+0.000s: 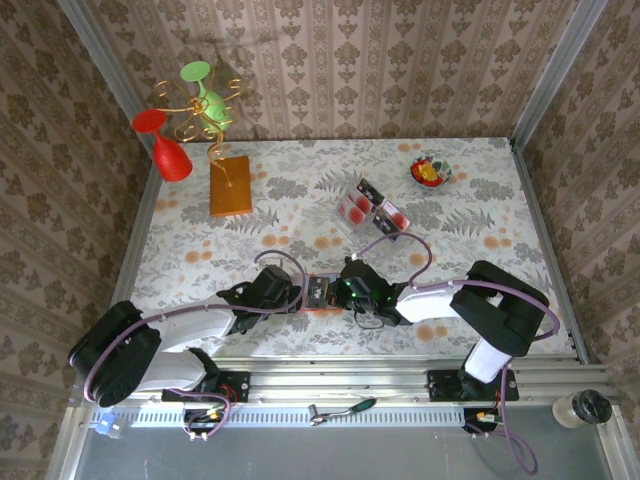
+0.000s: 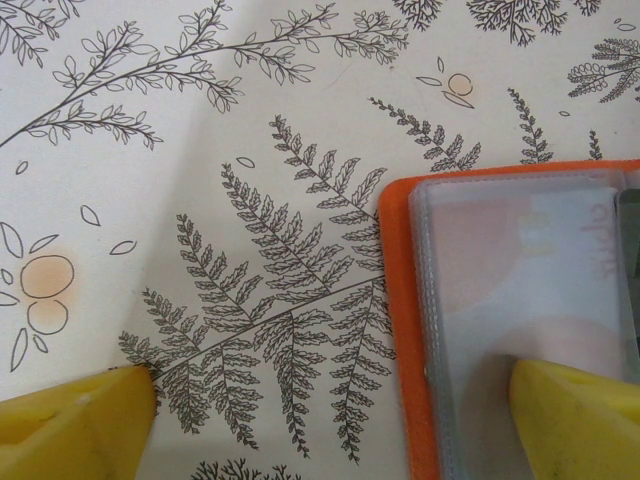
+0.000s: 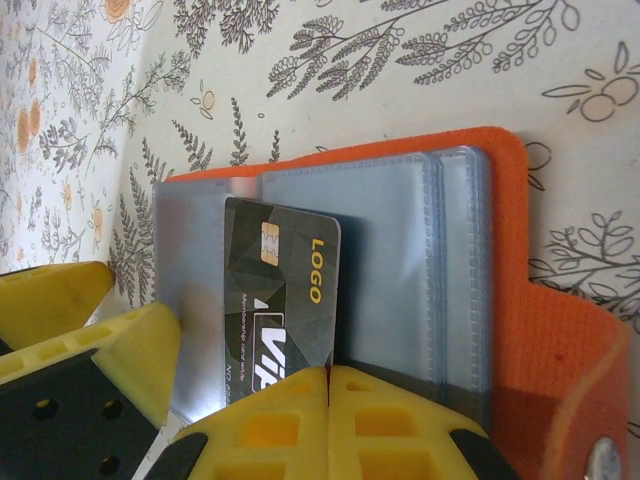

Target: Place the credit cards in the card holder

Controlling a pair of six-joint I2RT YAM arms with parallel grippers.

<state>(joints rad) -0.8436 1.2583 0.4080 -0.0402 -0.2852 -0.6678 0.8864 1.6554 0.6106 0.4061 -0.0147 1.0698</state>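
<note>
Well, my right fingers (image 3: 330,400) pinch a black credit card (image 3: 285,290), seemingly part-way into the card holder (image 3: 520,290) at lower centre; left fingers (image 1: 300,292) spread wide; more cards (image 1: 368,210) wait upper-middle, unloaded.

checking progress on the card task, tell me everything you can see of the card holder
The card holder is a small orange wallet, leather-like, lying open and flat on the floral tablecloth. Inside are stitched, clear grey-blue plastic sleeves; a flap carries a metal snap. A black card marked LOGO lies partway across the sleeves, pinched by the shut right gripper. The open left gripper straddles its edge, one yellow finger on a sleeve.
</note>
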